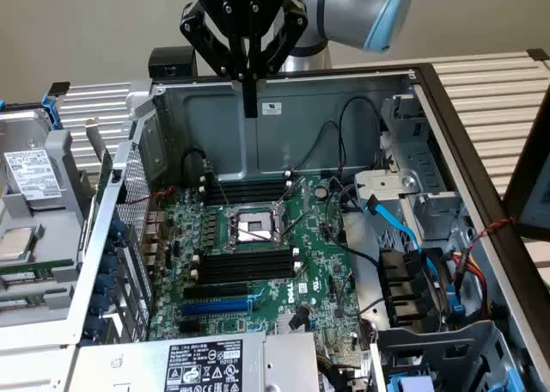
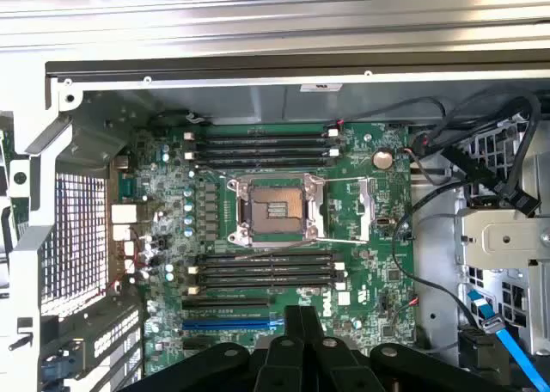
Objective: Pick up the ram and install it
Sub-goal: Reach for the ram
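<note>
Closed tool [image 2: 302, 311] above motherboard [image 1: 320, 241], ram [image 1: 30, 268] well aside.

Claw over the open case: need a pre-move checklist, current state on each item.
1. Ram in claw: not ok. It is shut with nothing green between its fingers.
2. Claw clear of the motherboard: ok. It hangs well above it.
3. Black memory slots free: ok. Both banks beside the CPU socket look empty.
4. Cables off the slots: ok. They lie past the slot ends and none crosses a slot.
5. Slot latches open: cannot tell.
</note>
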`<move>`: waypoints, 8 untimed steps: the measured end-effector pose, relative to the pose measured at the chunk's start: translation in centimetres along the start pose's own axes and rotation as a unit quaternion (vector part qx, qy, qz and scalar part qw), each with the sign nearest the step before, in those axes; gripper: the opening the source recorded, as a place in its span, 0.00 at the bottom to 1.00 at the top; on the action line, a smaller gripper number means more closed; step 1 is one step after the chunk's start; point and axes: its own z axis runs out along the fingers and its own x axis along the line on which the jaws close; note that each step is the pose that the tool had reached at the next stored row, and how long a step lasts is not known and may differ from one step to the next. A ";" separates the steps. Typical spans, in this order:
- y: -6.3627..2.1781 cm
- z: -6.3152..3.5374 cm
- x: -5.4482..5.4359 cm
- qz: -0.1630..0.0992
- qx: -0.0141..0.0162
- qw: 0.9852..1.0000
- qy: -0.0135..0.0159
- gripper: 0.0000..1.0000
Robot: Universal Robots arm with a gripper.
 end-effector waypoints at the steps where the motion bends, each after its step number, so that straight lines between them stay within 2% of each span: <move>1: 0.00 0.00 0.0 0.000 0.000 1.000 0.000 0.11; 8: 0.00 0.00 0.0 0.000 0.000 1.000 0.000 0.11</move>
